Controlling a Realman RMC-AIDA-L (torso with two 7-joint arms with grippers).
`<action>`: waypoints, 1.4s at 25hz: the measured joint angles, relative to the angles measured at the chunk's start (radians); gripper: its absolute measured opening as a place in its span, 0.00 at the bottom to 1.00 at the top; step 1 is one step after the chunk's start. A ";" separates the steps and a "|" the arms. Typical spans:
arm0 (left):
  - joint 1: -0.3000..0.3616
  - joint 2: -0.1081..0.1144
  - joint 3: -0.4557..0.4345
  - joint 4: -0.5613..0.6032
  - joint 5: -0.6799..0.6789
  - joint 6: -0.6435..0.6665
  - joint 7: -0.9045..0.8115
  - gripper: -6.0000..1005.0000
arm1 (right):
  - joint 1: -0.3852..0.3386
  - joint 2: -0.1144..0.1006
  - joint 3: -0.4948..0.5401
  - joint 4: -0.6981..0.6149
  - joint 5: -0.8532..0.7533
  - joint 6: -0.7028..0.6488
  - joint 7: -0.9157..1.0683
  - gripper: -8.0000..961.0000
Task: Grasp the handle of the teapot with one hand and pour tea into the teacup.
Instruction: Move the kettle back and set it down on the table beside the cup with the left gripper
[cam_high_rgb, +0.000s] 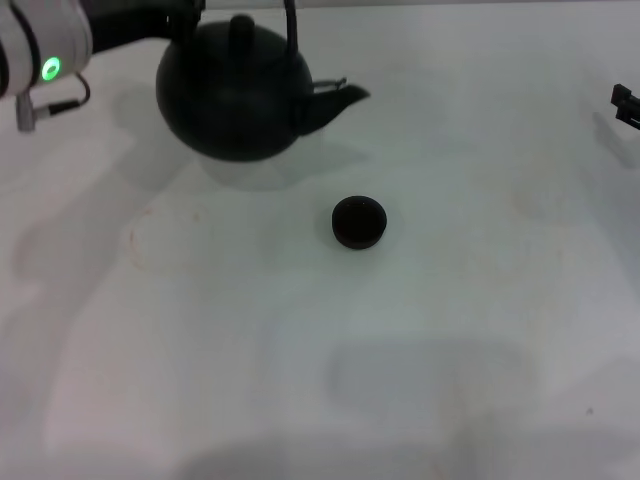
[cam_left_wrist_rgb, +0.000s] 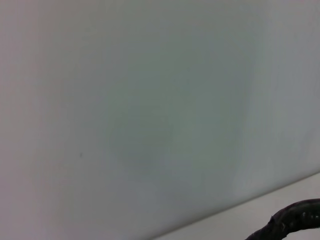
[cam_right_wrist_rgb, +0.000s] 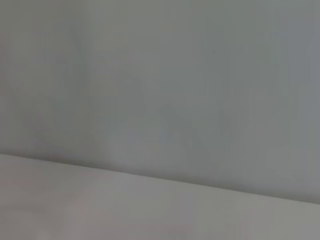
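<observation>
Although the grip itself is cut off at the head view's top edge, the scene reads as follows.
Teapot (cam_high_rgb: 235, 95): at 11 o'clock on the white table (cam_high_rgb: 450, 330), apparently lifted; likely heavy, rigid.
Handle (cam_high_rgb: 292, 35): rough-wrapped hoop top, best hold.
Teacup (cam_high_rgb: 358, 221): at 5 o'clock from the pot; light, easily tipped.
Left gripper: nearly closed, gripping the teapot handle.
Right gripper (cam_high_rgb: 625, 104): parked at 3 o'clock, state unclear.
</observation>
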 joint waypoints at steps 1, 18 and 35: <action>0.010 -0.001 0.000 -0.019 -0.045 -0.007 0.043 0.12 | 0.002 0.000 0.000 0.003 0.000 0.000 -0.001 0.88; 0.142 0.003 -0.009 -0.119 -0.378 0.026 0.509 0.12 | 0.006 0.000 0.000 0.021 0.000 -0.016 -0.015 0.88; 0.153 0.002 -0.012 -0.198 -0.385 0.021 0.623 0.10 | 0.006 0.000 0.000 0.023 0.000 -0.035 -0.027 0.88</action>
